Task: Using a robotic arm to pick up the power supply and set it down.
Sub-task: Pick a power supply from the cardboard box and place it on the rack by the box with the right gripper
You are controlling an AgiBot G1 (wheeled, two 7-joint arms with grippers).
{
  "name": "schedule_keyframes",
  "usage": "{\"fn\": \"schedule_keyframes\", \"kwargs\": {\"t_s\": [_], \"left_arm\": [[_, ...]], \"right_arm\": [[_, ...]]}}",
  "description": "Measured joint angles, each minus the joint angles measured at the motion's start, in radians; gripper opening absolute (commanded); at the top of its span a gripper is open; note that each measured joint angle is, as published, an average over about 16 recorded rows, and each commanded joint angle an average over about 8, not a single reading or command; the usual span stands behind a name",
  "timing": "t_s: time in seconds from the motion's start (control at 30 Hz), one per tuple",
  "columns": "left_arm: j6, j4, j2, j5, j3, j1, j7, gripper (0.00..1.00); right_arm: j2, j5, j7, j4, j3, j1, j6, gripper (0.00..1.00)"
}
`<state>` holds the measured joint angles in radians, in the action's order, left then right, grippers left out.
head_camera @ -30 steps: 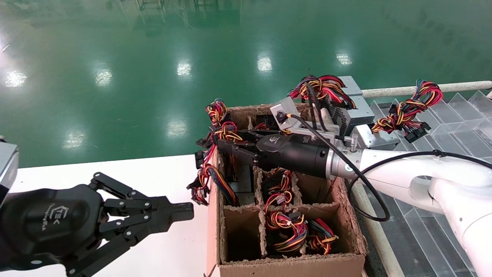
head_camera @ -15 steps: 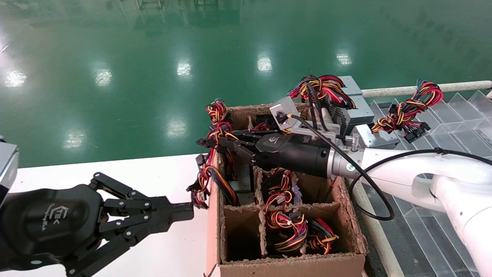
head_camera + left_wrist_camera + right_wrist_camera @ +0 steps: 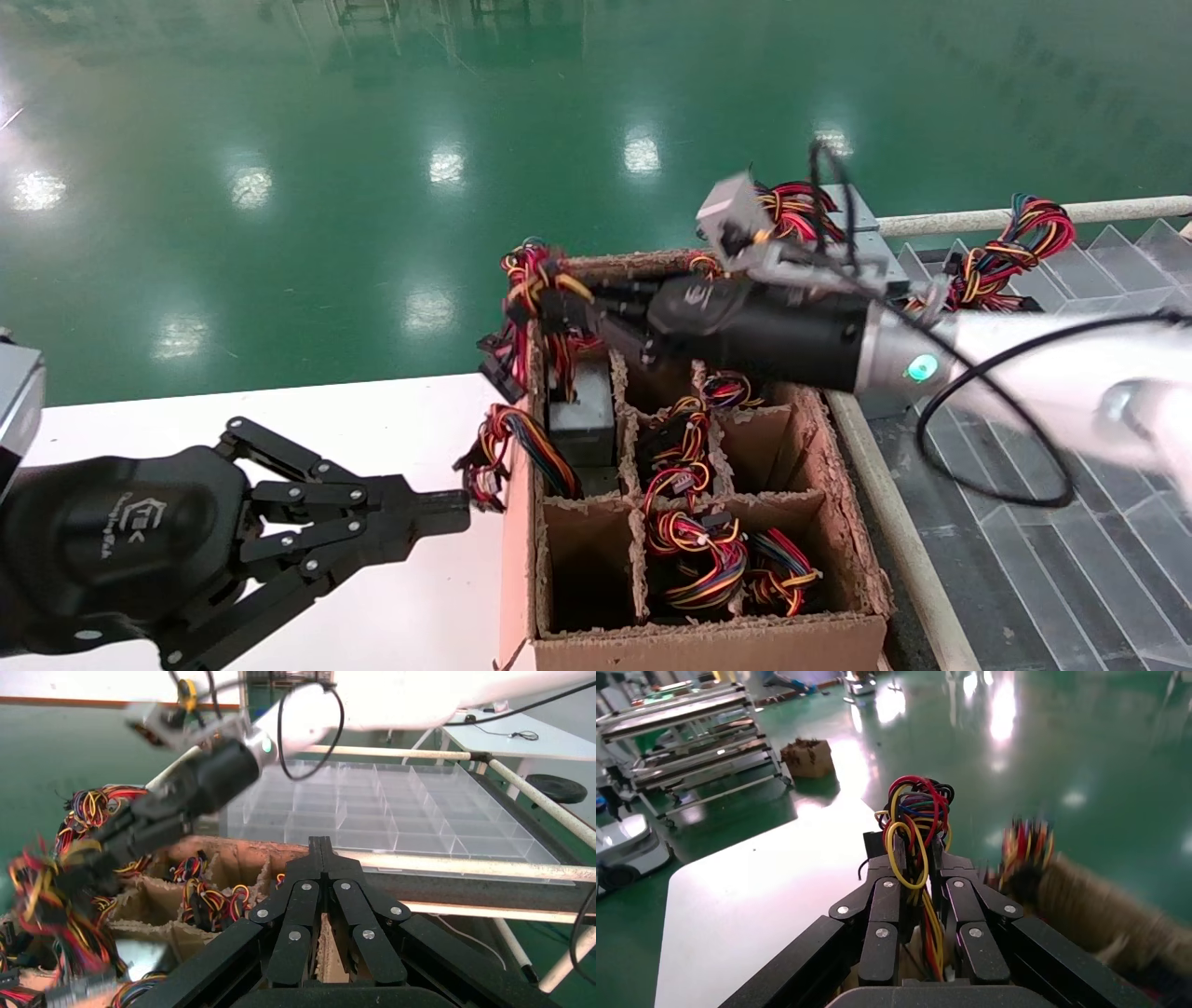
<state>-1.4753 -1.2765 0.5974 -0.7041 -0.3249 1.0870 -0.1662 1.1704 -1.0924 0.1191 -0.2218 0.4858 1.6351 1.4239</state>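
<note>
Overhead: right claw (image 3: 568,312) clenched on wires of power supply (image 3: 579,410), still down in cardboard box (image 3: 708,643). Left claw (image 3: 442,513) pressed together, parked over desk (image 3: 410,606). Right wrist: wire bundle (image 3: 916,822) pinched between fingers (image 3: 961,903).

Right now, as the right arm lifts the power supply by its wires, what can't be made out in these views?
- Power supply in the head view: only part of the grey body shows; cardboard box dividers hide the rest.
- Right gripper in the right wrist view: its fingers pinch the wires; the body beneath is hidden.
- Left gripper, parked over the table, blocks the left wrist view's lower middle.
</note>
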Motion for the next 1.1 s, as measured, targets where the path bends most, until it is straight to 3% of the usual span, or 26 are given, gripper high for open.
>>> {"fn": "schedule_keyframes", "kwargs": {"t_s": [0.33,0.73,0.9,1.1], "left_arm": [[0.000,0.000,0.000,0.000,0.000,0.000,0.000,0.00],[0.000,0.000,0.000,0.000,-0.001,0.000,0.000,0.00],[0.000,0.000,0.000,0.000,-0.001,0.000,0.000,0.00],[0.000,0.000,0.000,0.001,-0.001,0.000,0.000,0.00]], "right_arm": [[-0.108,-0.006,-0.061,-0.220,-0.007,0.099,0.054,0.00],[-0.250,-0.043,-0.169,-0.518,-0.027,0.235,0.014,0.00],[-0.290,-0.089,-0.182,-0.569,-0.027,0.310,-0.010,0.00],[-0.317,-0.178,-0.150,-0.535,-0.008,0.425,-0.031,0.00]]}}
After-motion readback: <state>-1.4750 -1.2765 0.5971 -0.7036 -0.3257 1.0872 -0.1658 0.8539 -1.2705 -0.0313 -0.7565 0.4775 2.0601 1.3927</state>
